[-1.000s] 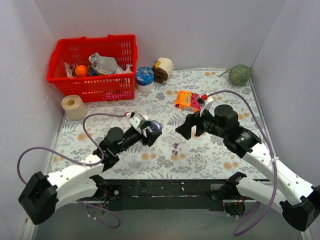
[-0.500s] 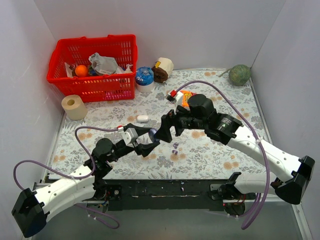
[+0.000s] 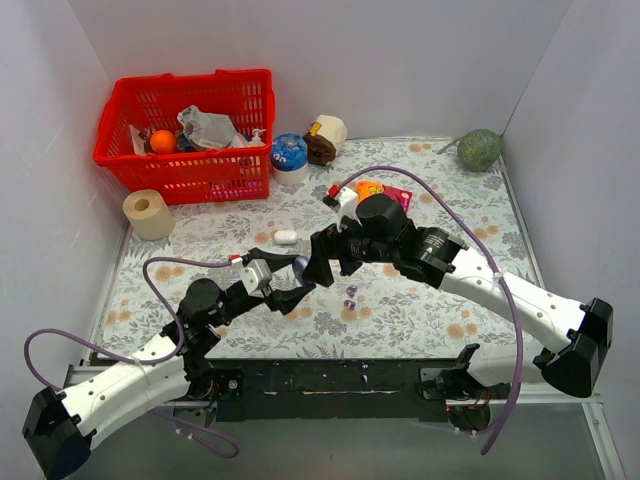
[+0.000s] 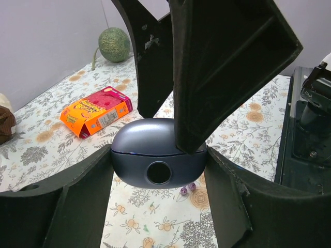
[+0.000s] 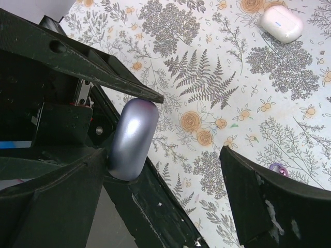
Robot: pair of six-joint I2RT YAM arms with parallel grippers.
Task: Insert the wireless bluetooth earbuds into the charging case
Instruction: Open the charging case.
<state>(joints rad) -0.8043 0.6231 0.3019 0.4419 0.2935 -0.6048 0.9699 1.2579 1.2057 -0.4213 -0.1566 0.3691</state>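
Observation:
My left gripper (image 3: 293,282) is shut on a closed grey-purple charging case (image 3: 300,265) and holds it above the table; the left wrist view shows the case (image 4: 155,142) clamped between both fingers. My right gripper (image 3: 322,262) is open around the case's top, and one finger (image 4: 222,67) lies against the lid. The right wrist view shows the case (image 5: 133,138) beside my left-hand finger (image 5: 51,206). Two purple earbuds (image 3: 350,295) lie on the cloth just below, also in the left wrist view (image 4: 187,189). The white earbuds are not in view.
A white closed case (image 3: 285,237) lies on the floral cloth behind the grippers. An orange snack box (image 3: 378,192), a red basket (image 3: 190,130), a paper roll (image 3: 148,213), tubs (image 3: 290,155) and a green ball (image 3: 479,149) stand further back.
My right arm has swung left until its open fingers reach the held case. My left arm has pulled back a little to the near left with the case.

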